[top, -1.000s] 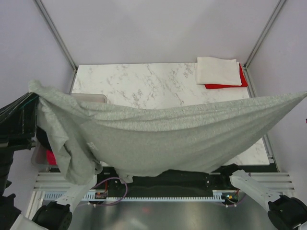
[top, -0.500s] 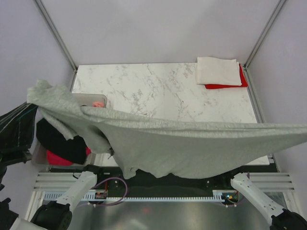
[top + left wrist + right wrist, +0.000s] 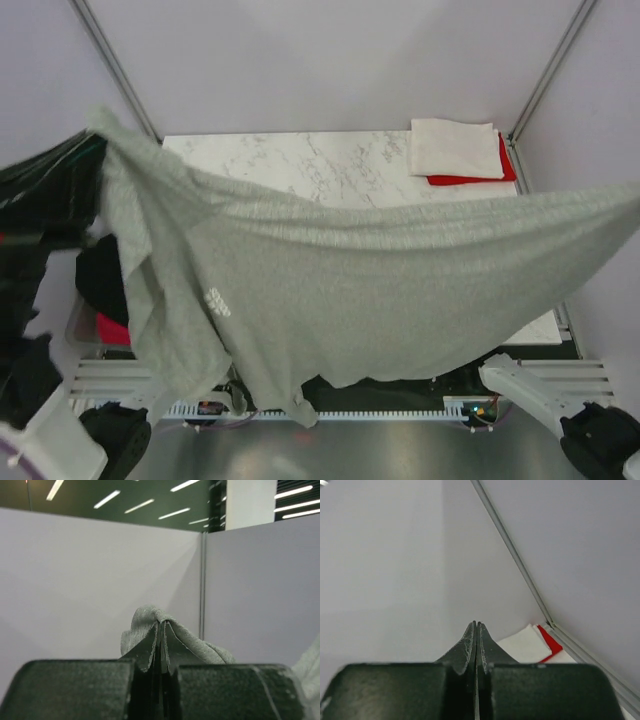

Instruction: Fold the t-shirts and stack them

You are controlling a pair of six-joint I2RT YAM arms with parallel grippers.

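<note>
Grey t-shirt (image 3: 380, 290) lifted higher, black t-shirt (image 3: 100, 280) in tub (image 3: 72, 328)

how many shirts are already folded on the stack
2: a white t-shirt lying on a red t-shirt at the marble table's far right corner. Others beneath them could be hidden.

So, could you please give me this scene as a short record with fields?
held item: grey t-shirt, spread in the air between both arms, white logo showing
left gripper: shut on the grey t-shirt
right gripper: shut; no grey cloth shows in its own view, likely holding the shirt's right end
finished stack: white t-shirt on red t-shirt, far right corner of table
</note>
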